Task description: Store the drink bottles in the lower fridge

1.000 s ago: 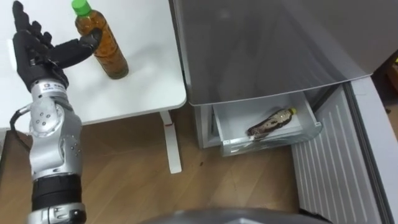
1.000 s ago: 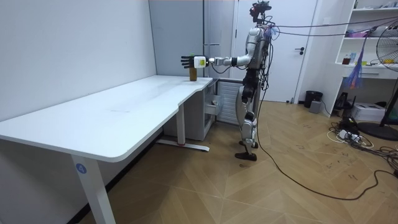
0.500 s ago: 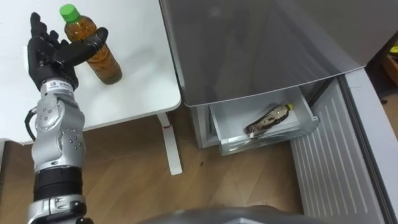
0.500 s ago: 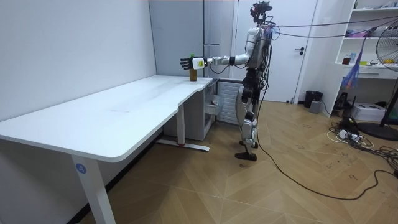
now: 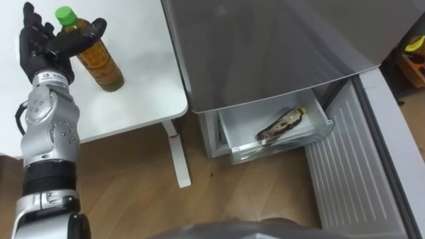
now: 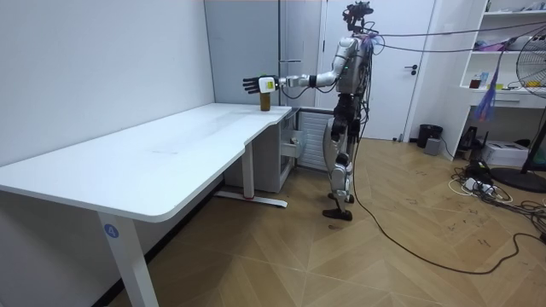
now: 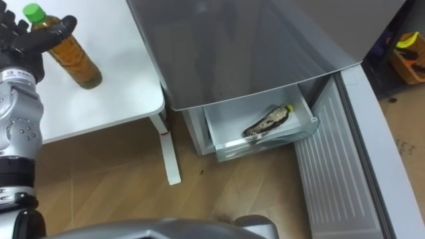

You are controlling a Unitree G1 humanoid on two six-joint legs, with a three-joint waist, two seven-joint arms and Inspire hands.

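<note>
My left hand [image 5: 41, 46] is spread, fingers apart, thumb reaching across the neck of the green-capped amber tea bottle [image 5: 101, 63], nothing clamped yet. It stands upright on the white table [image 5: 143, 66], just right of my palm. A yellow-capped bottle [image 5: 282, 124] already lies in the open fridge drawer [image 5: 275, 146].

Bright, even light, with a soft sheen on the fridge [image 5: 265, 46].

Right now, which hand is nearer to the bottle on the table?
Left. The left hand is at the bottle, thumb across its neck; the right hand is nowhere near it.
</note>
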